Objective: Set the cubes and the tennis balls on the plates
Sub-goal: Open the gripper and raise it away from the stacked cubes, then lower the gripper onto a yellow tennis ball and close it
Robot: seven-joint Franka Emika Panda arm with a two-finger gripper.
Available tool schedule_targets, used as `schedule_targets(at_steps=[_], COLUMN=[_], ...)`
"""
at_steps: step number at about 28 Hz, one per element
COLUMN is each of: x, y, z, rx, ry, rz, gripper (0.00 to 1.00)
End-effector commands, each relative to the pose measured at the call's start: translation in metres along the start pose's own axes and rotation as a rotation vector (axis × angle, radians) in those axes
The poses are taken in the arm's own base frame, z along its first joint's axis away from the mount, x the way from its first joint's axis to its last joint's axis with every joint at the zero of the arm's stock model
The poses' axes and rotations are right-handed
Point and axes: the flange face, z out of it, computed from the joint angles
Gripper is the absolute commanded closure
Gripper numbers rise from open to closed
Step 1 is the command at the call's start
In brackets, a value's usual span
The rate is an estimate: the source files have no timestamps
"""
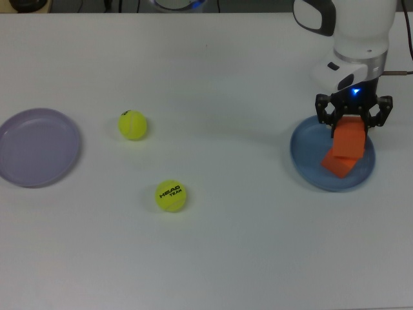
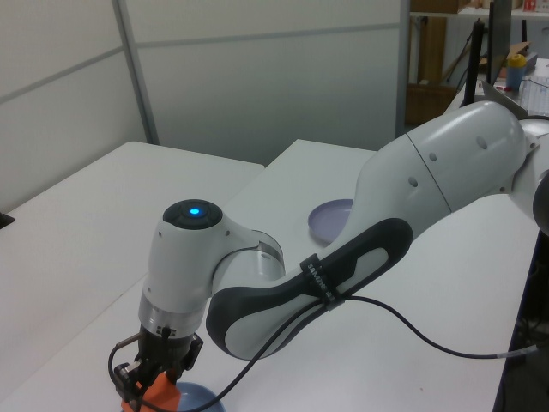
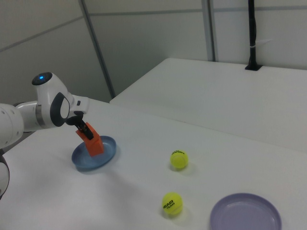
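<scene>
the gripper point(image 1: 352, 123) hangs over the blue plate point(image 1: 307, 155) at the top view's right, its fingers clamped on an orange cube point(image 1: 349, 139). under and against it lies a second orange cube point(image 1: 338, 164), tilted on the plate. the held cube seems to be touching or just above that one; i cannot tell which.

to do this step well, i would bring the held cube down onto a bare part of the plate beside the other cube rather than on top of it, part the fingers only once it is resting flat, then lift straight up so nothing gets nudged off the rim.

count: two orange cubes, both at the blue plate. two tennis balls on the white worktop point(image 1: 232, 245), well apart from either plate: a plain one point(image 1: 132, 124) and one lettered "head team" point(image 1: 170, 195). two plates, the blue one and an empty lavender plate point(image 1: 26, 123) at the top view's left.
</scene>
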Motion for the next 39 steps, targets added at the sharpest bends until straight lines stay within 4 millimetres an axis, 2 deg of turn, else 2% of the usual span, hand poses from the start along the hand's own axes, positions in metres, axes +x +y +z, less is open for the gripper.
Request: schedule_targets(at_steps=[1,6,9,11,13,14,15,17,19,20,23,24,25,28,29,30,34,35,36,39], x=[-0.001,-0.001,0.0,0.012,0.015,0.016,0.013,0.016,0.026,0.032,0.047,0.054,0.069,0.086,0.091,0.1,0.115,0.115,0.114,0.111], y=[-0.008,-0.009,-0.012,-0.02,-0.023,-0.021,-0.016,-0.003,0.02,0.04,0.08,0.097,0.129,0.175,0.191,0.217,0.271,0.282,0.304,0.336], z=[0.004,0.002,-0.007,-0.042,-0.072,-0.086,-0.11,-0.132,-0.148,-0.16,-0.177,-0.183,-0.197,-0.213,-0.215,-0.216,-0.22,-0.218,-0.211,-0.202], rx=[0.009,0.014,0.023,0.063,0.079,0.081,0.063,0.022,-0.033,-0.091,-0.157,-0.169,-0.171,-0.177,-0.186,-0.201,-0.219,-0.223,-0.23,-0.218], ry=[0.016,0.012,0.022,0.063,0.092,0.104,0.107,0.102,0.093,0.057,-0.02,-0.045,-0.079,-0.116,-0.129,-0.146,-0.148,-0.155,-0.177,-0.191], rz=[-0.029,-0.015,0.021,0.048,0.047,0.048,0.049,0.057,0.067,0.061,0.052,0.056,0.069,0.089,0.098,0.118,0.165,0.168,0.171,0.191], gripper=[0.0,0.0,0.0,0.0,0.0,0.0,0.0,0.0,0.0,0.0,0.0,0.0,0.0,0.0,0.0,0.0,0.0,0.0,0.0,0.0])
